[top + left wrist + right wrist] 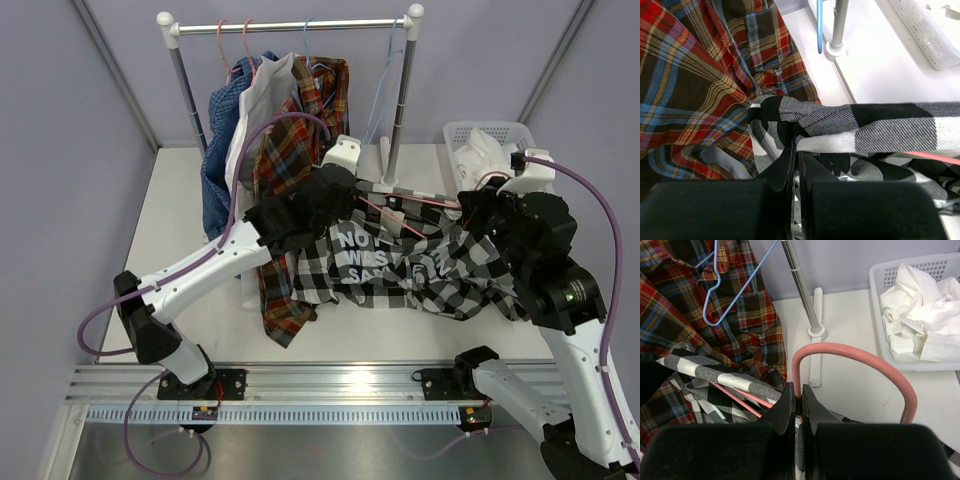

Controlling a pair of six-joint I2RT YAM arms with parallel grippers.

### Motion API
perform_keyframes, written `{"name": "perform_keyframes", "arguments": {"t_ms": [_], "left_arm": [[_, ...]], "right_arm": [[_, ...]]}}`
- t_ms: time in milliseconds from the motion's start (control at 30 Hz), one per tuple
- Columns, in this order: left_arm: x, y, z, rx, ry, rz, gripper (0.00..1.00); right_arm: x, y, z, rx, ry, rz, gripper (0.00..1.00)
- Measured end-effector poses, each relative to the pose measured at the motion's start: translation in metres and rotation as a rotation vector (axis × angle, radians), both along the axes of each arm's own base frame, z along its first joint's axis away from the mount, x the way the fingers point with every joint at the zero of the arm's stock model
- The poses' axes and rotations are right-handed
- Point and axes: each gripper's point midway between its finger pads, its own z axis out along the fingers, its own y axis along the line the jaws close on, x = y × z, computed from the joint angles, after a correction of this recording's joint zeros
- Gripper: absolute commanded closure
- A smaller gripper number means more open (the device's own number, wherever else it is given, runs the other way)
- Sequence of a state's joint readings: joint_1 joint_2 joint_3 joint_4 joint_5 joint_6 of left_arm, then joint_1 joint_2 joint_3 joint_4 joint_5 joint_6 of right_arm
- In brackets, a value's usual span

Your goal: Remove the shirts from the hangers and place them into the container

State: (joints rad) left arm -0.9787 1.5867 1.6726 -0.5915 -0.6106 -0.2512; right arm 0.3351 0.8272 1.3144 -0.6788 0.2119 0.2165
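The black-and-white checked shirt (420, 265) hangs stretched between my two arms above the table. My left gripper (796, 150) is shut on a fold of the checked shirt (880, 125). My right gripper (799, 392) is shut on the hook of the pink hanger (855, 355), whose arms run into the checked cloth (715, 375). On the rack hang the red-orange plaid shirt (300, 130), a white shirt (262, 95) and the blue checked shirt (222, 140). The white container (490, 135) at the far right holds a crumpled white shirt (920, 325).
The clothes rail (290, 25) stands at the back on two posts; its right post (400, 95) and foot (816, 347) are close to my right gripper. An empty light blue hanger (722, 295) dangles to the right of the plaid shirt. Purple walls enclose the table.
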Motion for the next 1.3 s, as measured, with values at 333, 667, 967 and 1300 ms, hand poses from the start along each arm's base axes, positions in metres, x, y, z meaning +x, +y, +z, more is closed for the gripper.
{"name": "perform_keyframes", "arguments": {"t_ms": [333, 667, 967, 1300], "left_arm": [[-0.014, -0.003, -0.018, -0.031, 0.064, -0.099, 1.00], [-0.015, 0.014, 0.022, -0.050, -0.019, -0.106, 1.00], [-0.012, 0.017, 0.023, -0.038, -0.024, -0.100, 1.00], [-0.019, 0.011, -0.006, -0.056, 0.058, -0.131, 1.00]], "right_arm": [[-0.019, 0.007, 0.009, 0.002, -0.036, 0.084, 1.00], [-0.033, 0.017, -0.002, -0.017, -0.026, 0.171, 1.00], [-0.050, 0.014, 0.009, 0.015, -0.078, 0.182, 1.00], [-0.056, 0.012, 0.014, 0.038, -0.098, 0.176, 1.00]]}}
